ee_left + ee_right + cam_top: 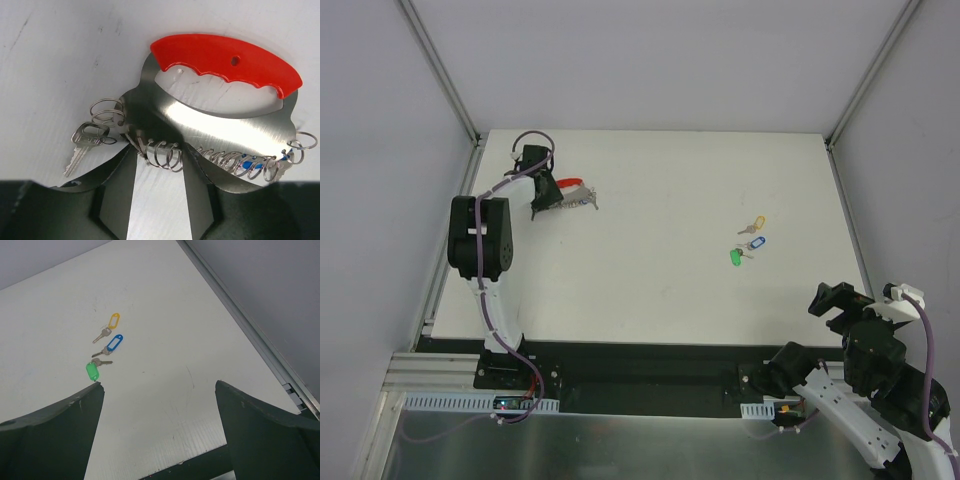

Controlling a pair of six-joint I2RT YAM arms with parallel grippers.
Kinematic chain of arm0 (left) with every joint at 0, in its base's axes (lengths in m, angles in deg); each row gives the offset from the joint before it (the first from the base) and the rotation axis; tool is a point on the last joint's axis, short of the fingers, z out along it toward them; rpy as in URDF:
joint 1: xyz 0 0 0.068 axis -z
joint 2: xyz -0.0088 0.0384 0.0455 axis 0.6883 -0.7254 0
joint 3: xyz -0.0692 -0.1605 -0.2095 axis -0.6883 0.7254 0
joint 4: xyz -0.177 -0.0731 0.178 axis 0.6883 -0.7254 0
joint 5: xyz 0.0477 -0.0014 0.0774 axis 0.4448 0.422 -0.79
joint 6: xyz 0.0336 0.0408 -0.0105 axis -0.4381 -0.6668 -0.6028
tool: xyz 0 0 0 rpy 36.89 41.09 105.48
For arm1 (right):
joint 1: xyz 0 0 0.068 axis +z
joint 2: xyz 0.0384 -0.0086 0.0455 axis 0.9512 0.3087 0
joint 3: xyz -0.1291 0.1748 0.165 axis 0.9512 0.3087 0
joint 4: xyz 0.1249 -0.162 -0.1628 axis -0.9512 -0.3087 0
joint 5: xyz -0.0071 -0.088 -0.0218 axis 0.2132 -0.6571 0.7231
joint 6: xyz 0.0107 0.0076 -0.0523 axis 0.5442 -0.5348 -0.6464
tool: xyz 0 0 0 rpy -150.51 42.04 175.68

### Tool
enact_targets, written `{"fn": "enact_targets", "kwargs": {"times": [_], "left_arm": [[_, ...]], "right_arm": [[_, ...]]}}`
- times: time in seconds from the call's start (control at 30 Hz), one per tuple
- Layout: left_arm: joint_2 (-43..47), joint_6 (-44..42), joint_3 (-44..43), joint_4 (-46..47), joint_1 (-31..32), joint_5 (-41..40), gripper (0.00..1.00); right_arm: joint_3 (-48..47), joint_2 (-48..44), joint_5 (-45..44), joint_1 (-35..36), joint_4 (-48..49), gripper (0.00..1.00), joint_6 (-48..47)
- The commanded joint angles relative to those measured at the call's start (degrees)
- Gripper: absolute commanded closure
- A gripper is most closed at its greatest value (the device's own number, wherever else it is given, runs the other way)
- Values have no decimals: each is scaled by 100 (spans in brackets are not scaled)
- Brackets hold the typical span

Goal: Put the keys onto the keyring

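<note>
The keyring (pixel 572 196) lies at the table's back left: a shiny metal plate (pixel 220 125) with a red curved handle (pixel 225 57) and several wire rings along its lower edge. One plain silver key (pixel 82 145) hangs on its left rings. My left gripper (pixel 161 150) has a finger on each side of three rings, its tips in view at the plate's edge; whether they pinch it does not show. The yellow key (pixel 114 320), blue key (pixel 115 342) and green key (pixel 92 371) lie loose at mid right. My right gripper (pixel 157 385) hangs open, well short of them.
Metal frame rails (pixel 445 85) and grey walls bound the white table (pixel 650 290) at the back, left and right. The right arm (pixel 865 360) sits at the near right corner, the left arm's elbow (pixel 478 238) near the left edge.
</note>
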Motion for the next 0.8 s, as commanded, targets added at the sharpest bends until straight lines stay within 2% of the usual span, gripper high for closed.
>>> {"fn": "enact_targets", "kwargs": {"times": [0.0, 0.07, 0.17, 0.2, 0.27, 0.3, 0.37, 0.4, 0.53, 0.77], "left_arm": [[-183, 168, -227, -382, -50, 217, 62], [-209, 133, -236, -409, -50, 287, 74], [-174, 18, -183, -444, -50, 507, 82], [-148, -8, -131, -461, -50, 551, 88], [-34, -96, -35, -479, -41, 796, 89], [1, -113, 62, -497, -41, 911, 95], [115, -122, 150, -567, -15, 1175, 96], [151, -114, 229, -602, 11, 1263, 100], [449, -140, 493, -813, 178, 1588, 100], [1293, -237, 1345, -1111, 872, 1413, 100]], "right_arm": [[3, -1102, 19, 33, 148, 4, -138], [-6, -1102, 19, 42, 148, 4, -138], [-6, -1093, 10, 33, 157, 4, -120], [3, -1102, 10, 33, 148, 4, -129], [3, -1093, 19, 33, 166, 4, -129], [-6, -1093, 19, 42, 157, 4, -129], [-15, -1093, 19, 42, 148, 4, -120], [-15, -1102, 28, 33, 148, 4, -129], [-6, -1093, 63, 42, 148, 4, -112], [-23, -1093, 107, 33, 122, 4, -94]]}}
